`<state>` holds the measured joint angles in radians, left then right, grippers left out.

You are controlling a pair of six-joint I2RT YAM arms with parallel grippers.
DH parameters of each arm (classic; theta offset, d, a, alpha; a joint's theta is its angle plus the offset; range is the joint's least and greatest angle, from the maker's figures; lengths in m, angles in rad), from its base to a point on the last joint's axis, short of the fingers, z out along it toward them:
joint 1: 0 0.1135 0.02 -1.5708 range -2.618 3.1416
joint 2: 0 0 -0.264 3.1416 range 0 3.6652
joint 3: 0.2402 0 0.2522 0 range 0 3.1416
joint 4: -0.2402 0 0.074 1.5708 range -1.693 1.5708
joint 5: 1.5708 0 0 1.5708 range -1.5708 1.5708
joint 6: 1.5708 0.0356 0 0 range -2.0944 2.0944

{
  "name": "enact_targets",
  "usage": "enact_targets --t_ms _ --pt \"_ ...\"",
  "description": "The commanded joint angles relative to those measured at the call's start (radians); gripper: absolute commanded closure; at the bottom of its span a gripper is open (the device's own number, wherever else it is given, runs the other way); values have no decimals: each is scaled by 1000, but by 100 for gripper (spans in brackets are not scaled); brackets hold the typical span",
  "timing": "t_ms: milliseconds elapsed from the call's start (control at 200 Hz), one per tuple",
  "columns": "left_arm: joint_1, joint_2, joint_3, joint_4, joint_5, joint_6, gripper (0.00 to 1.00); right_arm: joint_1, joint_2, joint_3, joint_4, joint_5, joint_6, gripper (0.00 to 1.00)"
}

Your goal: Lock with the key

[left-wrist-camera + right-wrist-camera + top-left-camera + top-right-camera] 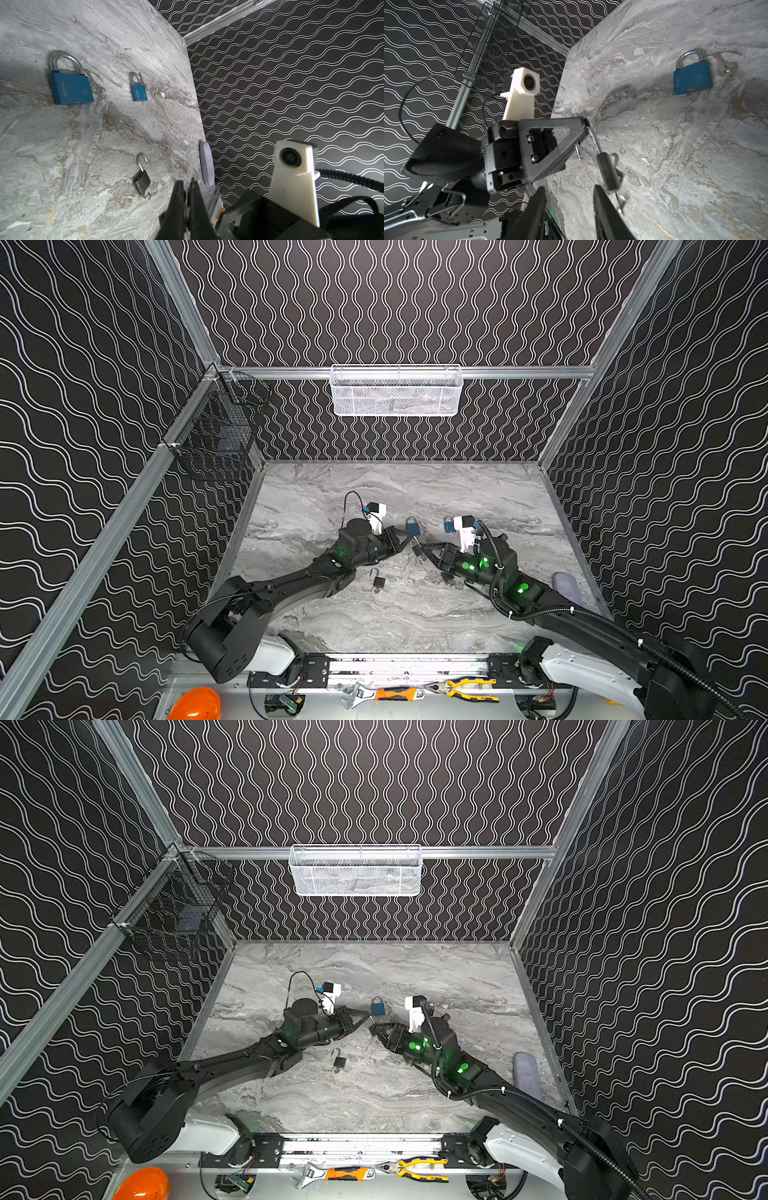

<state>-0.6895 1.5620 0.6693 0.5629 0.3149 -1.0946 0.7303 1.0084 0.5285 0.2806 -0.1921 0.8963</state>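
One padlock [609,172], shackle top inside left gripper [584,129]

A robotics lab test cell. A left arm [291,589] and a right arm [582,618] are bolted to a metal rail [407,666] along the counter's [415,622] front edge. Aluminium frame bars [519,372] hold wave-patterned wall panels [415,302] and wire baskets [395,393]. A wrench [357,695], pliers [469,689] and an orange hard hat [195,703] lie below the rail.

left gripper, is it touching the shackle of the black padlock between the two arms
Touching. The right wrist view shows the left gripper pinched shut on the bend of the open shackle, with the black padlock body hanging from it.
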Motion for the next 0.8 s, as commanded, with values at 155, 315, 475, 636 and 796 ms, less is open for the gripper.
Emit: enact_targets --t_ms 155,315,475,636,796 --pt "-7 -29 -13 84 -2 25 100 -18 -35 -20 -14 16 12 59" --pt "-29 -54 -27 146 -12 75 100 -99 -78 -53 -19 -81 76 57" --pt "-39 -43 -38 177 -25 71 100 -216 -111 -102 43 -274 165 55" --pt "-52 -28 -54 240 -27 58 100 -268 -128 -110 44 -386 182 54" --pt "-65 -50 -69 264 -36 69 100 -289 -116 -155 174 -471 277 54"
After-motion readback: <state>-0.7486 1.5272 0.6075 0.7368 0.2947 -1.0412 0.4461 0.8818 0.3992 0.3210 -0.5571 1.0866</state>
